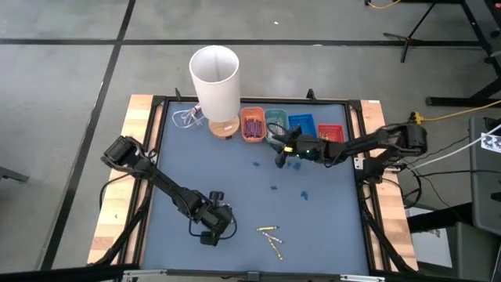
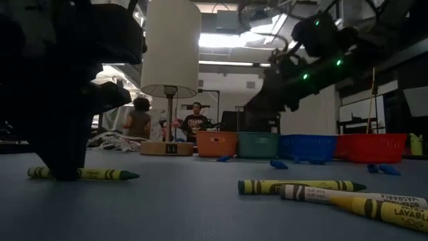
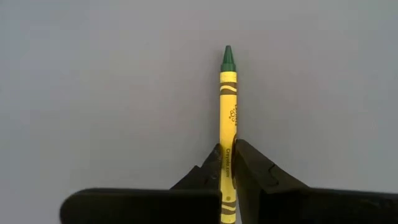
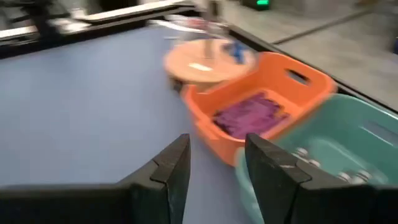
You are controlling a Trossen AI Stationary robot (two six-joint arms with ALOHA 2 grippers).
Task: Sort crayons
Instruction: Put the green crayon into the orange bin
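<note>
My left gripper (image 1: 210, 232) is down at the table near its front edge, shut on a yellow-wrapped crayon with a green tip (image 3: 227, 99). The crayon lies flat on the blue mat, as the low view (image 2: 107, 175) shows. My right gripper (image 4: 214, 165) is open and empty, and hangs above the table just in front of the orange tray (image 4: 261, 99) and the teal tray (image 4: 348, 143) at the far side (image 1: 282, 150). Two more yellow crayons (image 1: 271, 237) and a white-wrapped one lie near the front edge, right of my left gripper. My left gripper pinches the crayon's paper-wrapped body (image 3: 227, 146) between its two fingers, on the half toward the blunt end. The fingers come from above, pointing down. The crayon lies flat on the mat, its green tip (image 3: 227, 57) sticking out ahead of the fingers.
A row of small trays stands at the far edge: orange with purple crayons (image 1: 252, 125), teal (image 1: 275, 120), blue (image 1: 301, 123), red (image 1: 331, 131). A white lamp (image 1: 214, 77) on a wooden base stands left of them. Small blue bits (image 1: 274, 188) dot the mat's middle. People show in the room behind (image 2: 194, 124).
</note>
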